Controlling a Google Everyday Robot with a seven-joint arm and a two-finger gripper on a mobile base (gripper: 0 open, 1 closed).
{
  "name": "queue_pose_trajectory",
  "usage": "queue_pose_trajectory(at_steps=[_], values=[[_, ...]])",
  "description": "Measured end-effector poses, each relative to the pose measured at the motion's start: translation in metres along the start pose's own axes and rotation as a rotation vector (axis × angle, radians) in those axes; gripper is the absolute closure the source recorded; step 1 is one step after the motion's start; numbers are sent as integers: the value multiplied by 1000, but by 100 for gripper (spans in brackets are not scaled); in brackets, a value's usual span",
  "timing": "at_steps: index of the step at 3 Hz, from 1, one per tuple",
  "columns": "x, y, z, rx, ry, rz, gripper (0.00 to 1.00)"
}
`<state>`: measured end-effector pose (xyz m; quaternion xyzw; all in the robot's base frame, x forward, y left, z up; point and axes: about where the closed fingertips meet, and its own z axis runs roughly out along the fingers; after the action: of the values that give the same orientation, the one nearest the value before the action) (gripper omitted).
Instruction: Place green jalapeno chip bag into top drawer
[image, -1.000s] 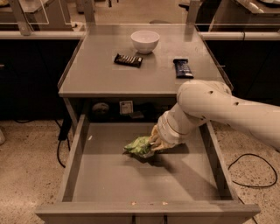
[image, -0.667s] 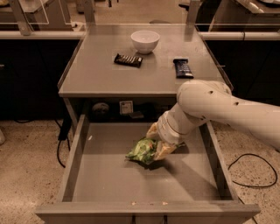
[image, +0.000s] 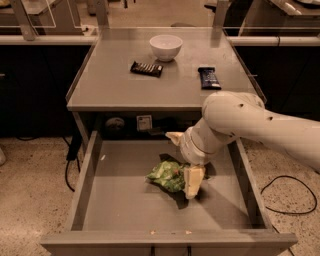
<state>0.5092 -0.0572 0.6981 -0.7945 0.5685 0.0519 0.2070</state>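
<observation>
The green jalapeno chip bag (image: 166, 175) is a crumpled light-green foil bag, on the bare bottom of the open top drawer (image: 125, 205), near its middle. My gripper (image: 188, 184) reaches down into the drawer from the right on the white arm and is open at the bag's right edge. One cream finger (image: 193, 180) shows against the bag; the other sticks out to the left above it. The bag rests on the drawer bottom.
On the grey table (image: 115, 87) above stand a white bowl (image: 166, 46), a small dark striped packet (image: 147, 68) and a dark blue bar wrapper (image: 208, 77). The drawer's low sides and front wall (image: 165, 242) surround the bag. Cables lie on the floor at both sides.
The gripper and the bag have moved slightly right, toward the drawer's front.
</observation>
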Motion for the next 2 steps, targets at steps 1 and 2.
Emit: queue_pose_trajectory(at_steps=[1,2], values=[[1,0,-15,33,35,5,0],[-3,10,-59,110,118,24,0]])
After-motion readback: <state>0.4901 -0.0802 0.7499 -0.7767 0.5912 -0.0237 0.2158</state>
